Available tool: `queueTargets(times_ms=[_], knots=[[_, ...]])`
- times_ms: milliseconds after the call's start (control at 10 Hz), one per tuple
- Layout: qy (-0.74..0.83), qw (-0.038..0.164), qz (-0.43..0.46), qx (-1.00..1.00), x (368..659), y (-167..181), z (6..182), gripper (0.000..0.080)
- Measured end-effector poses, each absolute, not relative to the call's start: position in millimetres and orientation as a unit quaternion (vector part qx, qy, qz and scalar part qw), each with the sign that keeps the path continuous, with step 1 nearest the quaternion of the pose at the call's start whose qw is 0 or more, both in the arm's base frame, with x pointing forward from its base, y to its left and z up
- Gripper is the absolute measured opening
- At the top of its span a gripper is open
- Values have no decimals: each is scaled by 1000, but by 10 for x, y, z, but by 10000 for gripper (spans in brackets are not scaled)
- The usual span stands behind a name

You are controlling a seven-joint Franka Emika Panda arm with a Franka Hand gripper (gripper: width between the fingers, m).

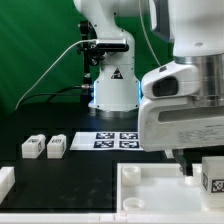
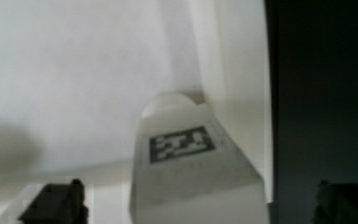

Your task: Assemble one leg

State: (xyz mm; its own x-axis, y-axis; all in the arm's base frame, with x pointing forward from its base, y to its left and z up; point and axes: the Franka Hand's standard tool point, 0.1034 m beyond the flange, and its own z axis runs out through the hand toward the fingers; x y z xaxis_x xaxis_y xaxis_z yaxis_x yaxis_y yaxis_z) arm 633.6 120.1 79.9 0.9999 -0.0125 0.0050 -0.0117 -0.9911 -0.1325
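A leg point(image 2: 179, 145), a small white block with a square marker, stands between my fingertips point(image 2: 55, 200) in the wrist view, with a gap on each side. My gripper point(image 2: 202, 203) is open around it and does not touch it. In the exterior view the gripper point(image 1: 193, 166) hangs low at the right over the large white panel point(image 1: 140, 190), next to that leg point(image 1: 213, 180). Two more legs point(image 1: 33, 147) point(image 1: 56, 146) lie side by side on the black table at the exterior view's left.
The marker board point(image 1: 115, 139) lies in front of the robot base point(image 1: 112, 85). A white part point(image 1: 5, 180) sits at the exterior view's left edge. The panel's surface point(image 2: 69, 80) fills much of the wrist view beside the leg.
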Motion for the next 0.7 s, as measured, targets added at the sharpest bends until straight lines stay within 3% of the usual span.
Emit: queueTargets(times_ms=[100, 200, 300, 400, 700], knots=[[46, 69, 1, -997, 6329, 1206, 789, 649], [44, 69, 1, -997, 6329, 1203, 789, 563], [117, 74, 7, -990, 6327, 1226, 790, 563], [158, 75, 10, -985, 6326, 1232, 791, 373], [380, 91, 26, -920, 6364, 1180, 810, 311]])
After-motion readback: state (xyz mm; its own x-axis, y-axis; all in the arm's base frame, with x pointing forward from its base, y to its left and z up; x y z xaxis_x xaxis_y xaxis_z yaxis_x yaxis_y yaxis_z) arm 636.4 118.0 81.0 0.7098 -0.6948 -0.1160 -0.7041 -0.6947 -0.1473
